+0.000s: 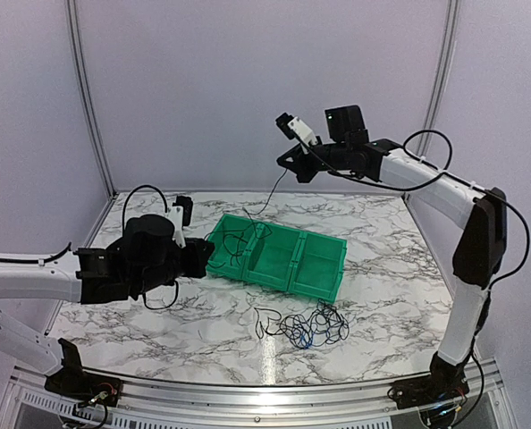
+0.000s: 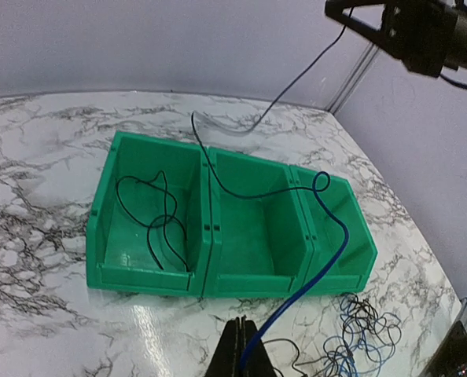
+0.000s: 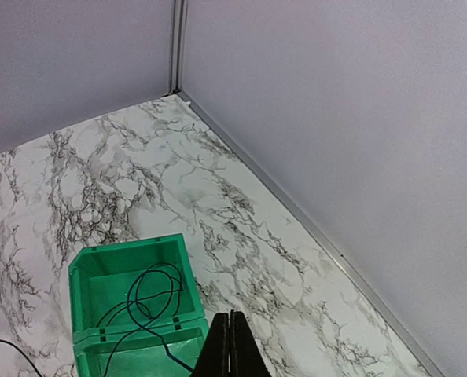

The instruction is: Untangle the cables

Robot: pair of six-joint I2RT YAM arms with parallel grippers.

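A loose tangle of black and blue cables (image 1: 306,326) lies on the marble table in front of the green bins (image 1: 324,268); it also shows in the left wrist view (image 2: 367,330). My left gripper (image 1: 201,259) (image 2: 245,349) is shut on a blue cable (image 2: 336,247). That cable runs over the bins (image 2: 139,279), loops, and rises toward my right gripper (image 1: 283,159), which is held high above the table's back. My right gripper (image 3: 230,349) is shut, with the blue cable (image 3: 131,314) dropping from it into a bin (image 3: 127,251). A black cable (image 2: 156,224) lies coiled in the left compartment.
Three green open bins stand joined in a row mid-table, angled. Grey booth walls (image 1: 248,80) close the back and sides. The table's near edge has a metal rail (image 1: 265,393) by the arm bases.
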